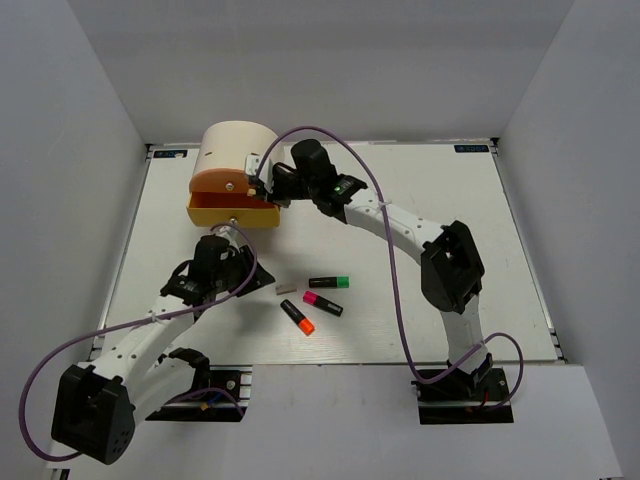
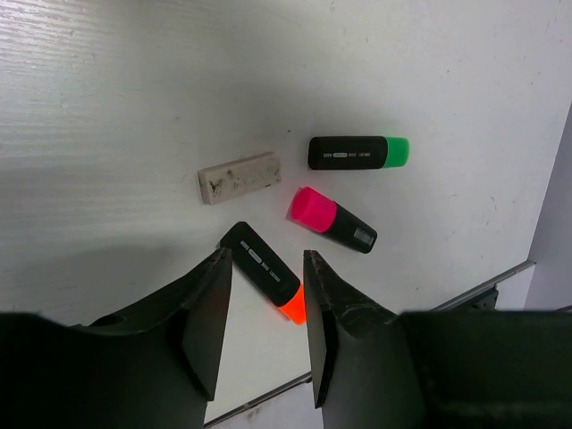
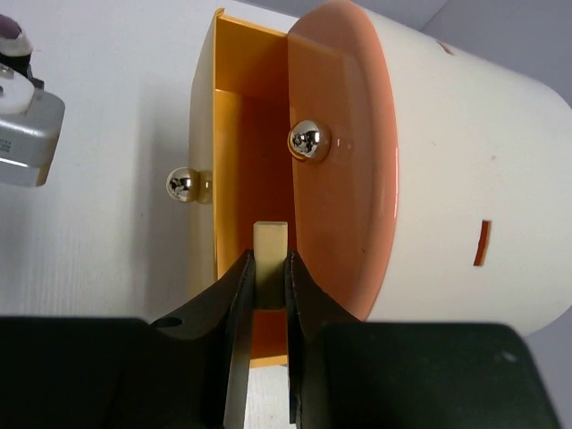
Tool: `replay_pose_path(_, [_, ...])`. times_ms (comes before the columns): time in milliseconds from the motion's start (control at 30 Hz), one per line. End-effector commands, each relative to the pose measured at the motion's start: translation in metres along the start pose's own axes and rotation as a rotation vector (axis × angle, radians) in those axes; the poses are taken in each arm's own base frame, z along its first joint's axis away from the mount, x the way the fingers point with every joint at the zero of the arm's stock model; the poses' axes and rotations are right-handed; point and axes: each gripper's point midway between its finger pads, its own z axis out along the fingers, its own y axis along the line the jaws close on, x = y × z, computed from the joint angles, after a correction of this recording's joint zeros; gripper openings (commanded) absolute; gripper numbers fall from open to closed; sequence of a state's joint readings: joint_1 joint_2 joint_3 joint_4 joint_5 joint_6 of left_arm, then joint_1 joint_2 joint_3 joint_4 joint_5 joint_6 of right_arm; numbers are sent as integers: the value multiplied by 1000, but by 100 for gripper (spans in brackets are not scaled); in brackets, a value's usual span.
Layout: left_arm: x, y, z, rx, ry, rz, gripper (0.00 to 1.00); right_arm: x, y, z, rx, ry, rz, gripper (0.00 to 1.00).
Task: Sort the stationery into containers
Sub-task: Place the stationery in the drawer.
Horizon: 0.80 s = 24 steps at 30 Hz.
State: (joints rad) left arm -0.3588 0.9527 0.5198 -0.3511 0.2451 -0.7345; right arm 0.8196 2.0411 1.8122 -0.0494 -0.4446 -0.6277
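Two grippers working. Right gripper (image 3: 268, 261) pinching eraser (image 3: 271, 234) between narrow jaws, block sticking out past fingertips, at mouth of open yellow drawer (image 3: 204, 125) of drum (image 3: 447, 161). Step in hand: likely dropping eraser into drawer. Next move calling for jaws parting once block is inside drawer walls. Left gripper (image 2: 266, 261) hovering part-open, empty. Orange highlighter (image 2: 268, 277) lying below, between fingers. Pink highlighter (image 2: 331, 220), green highlighter (image 2: 357, 152), loose eraser (image 2: 239, 177) lying just beyond. Descent needed before closing.

Highlighters (image 2: 332, 221), eraser (image 2: 239, 177) loose; second eraser (image 3: 271, 241) apparently over drawer (image 3: 234, 125)
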Motion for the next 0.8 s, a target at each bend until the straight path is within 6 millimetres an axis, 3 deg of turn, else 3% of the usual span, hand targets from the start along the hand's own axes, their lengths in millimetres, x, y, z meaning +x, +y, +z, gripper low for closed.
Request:
replay_pose_path(0, [0,-5,-3,3,-9,16,48,-29,-19,-4,67,-63,-52,7])
replay_pose_path(67, [-3,-6,-3,-5,-16,16,48,-25,-15,-4,60,-58,-54,16])
replay_pose_path(267, [-3,-13,-1,-7,-3,49,48,-17,-15,-5,75,-37,-59,25])
replay_pose_path(767, [5,-26,-2,-18,31,142,52,-13,-11,-9,76,-26,-59,36])
